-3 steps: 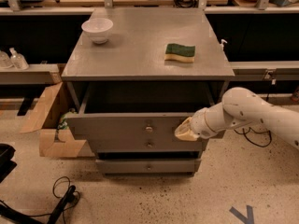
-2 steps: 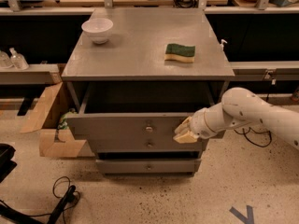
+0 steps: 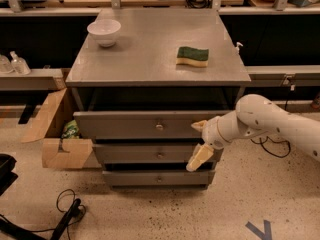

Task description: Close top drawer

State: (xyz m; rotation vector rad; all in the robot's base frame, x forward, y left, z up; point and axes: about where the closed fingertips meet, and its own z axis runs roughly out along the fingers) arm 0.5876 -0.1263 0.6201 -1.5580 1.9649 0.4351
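Where the top drawer sits: directly left of the fingers, part open, its front standing proud of the cabinet.
Gripper: at the drawer front's right end; fingers spread wide, gripping nothing; upper tip at the panel, lower tip hanging before the middle drawer.
Push: set your contact flat on the panel and drive straight inward; this off-centre contact may rack the drawer, so go slowly.
Edges: keep the lower tip off the middle drawer's front.
Open room: bare floor right of and below the fingers; cardboard box well left.
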